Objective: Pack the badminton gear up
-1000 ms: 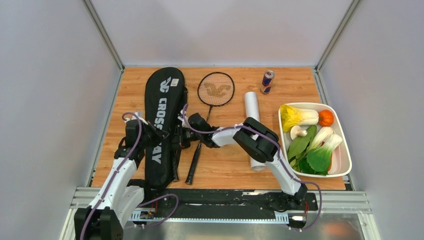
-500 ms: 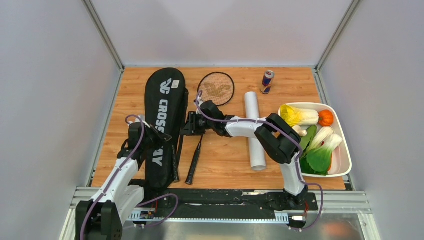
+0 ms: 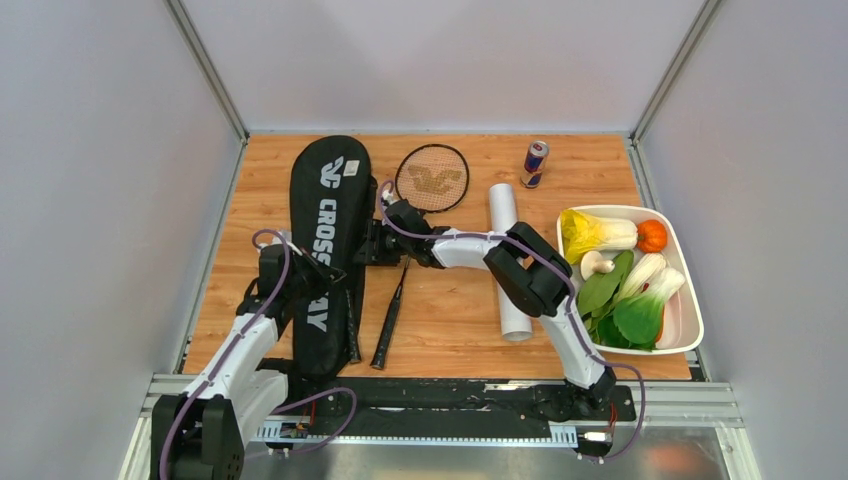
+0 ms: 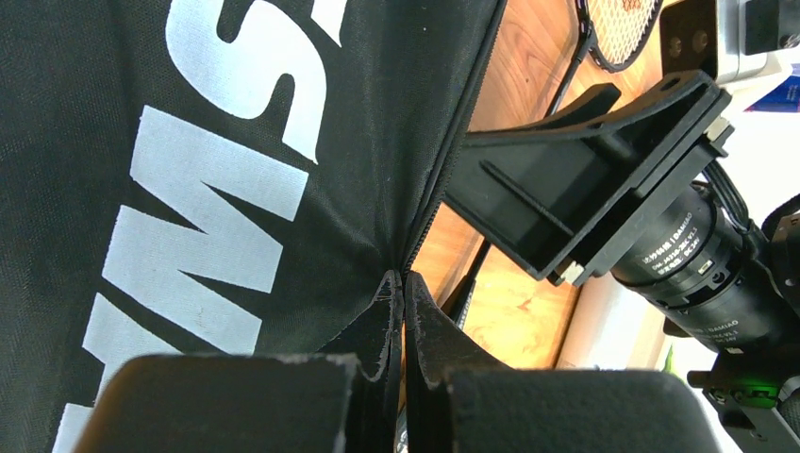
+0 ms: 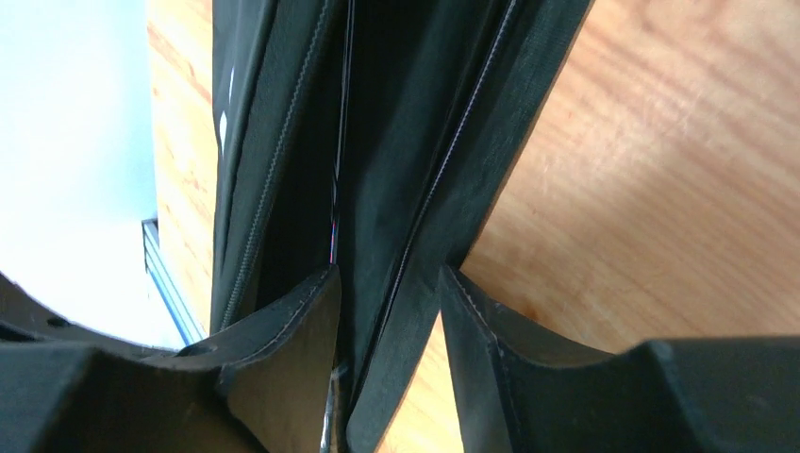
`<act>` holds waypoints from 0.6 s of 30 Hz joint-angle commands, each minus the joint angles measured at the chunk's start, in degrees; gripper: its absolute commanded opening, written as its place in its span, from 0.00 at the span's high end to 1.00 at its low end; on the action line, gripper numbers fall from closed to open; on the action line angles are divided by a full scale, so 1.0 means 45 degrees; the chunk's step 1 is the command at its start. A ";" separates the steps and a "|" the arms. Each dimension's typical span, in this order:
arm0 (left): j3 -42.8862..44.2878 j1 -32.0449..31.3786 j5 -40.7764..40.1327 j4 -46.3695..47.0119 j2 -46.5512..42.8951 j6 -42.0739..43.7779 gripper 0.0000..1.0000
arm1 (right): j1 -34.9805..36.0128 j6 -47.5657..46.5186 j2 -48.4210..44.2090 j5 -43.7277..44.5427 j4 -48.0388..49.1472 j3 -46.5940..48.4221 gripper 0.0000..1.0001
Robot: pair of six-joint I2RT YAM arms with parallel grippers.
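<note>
Where right hand [image 5: 389, 283] gapes, bag [image 5: 396, 104] edge between

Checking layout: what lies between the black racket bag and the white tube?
A black racket lies there, handle toward the arms, seen in the top view between racket bag and tube; the right arm reaches over its shaft.

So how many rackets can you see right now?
1. The racket lies on the table between the CROSSWAY racket bag and the white tube, head at the far end. Another may be hidden inside the bag.
</note>
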 commanded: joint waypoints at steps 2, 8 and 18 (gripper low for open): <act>-0.0214 -0.0067 0.0208 0.1038 0.0036 -0.0394 1.00 | 0.0021 0.0315 0.0617 0.1537 0.0108 0.0718 0.53; -0.0786 -0.0610 0.0115 0.2302 0.0019 -0.1253 1.00 | -0.0274 -0.0415 0.0793 0.1688 -0.0208 0.1220 0.96; -0.0290 -0.2106 -0.0871 0.3236 0.1660 -0.1267 1.00 | -0.1148 -0.2096 -0.0889 0.1319 -0.0371 -0.0251 1.00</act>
